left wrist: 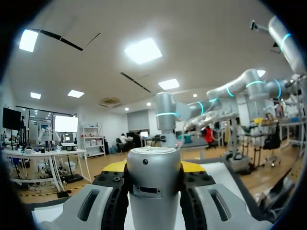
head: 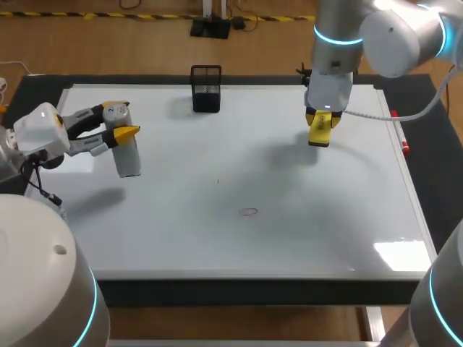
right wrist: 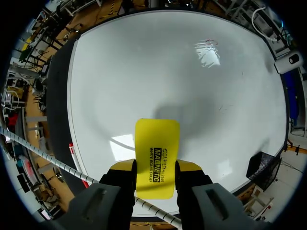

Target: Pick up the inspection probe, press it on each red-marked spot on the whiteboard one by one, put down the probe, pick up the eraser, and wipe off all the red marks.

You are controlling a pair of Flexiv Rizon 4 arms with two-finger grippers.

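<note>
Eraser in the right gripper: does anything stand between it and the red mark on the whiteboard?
Nothing visible does. Only bare whiteboard lies between the eraser in the right gripper and the red mark. The black basket and the left gripper holding the probe are well off that line.

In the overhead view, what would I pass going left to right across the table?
Left hand gripping the silver probe, black mesh basket, faint red circle, right hand holding the yellow eraser, red pen.
</note>
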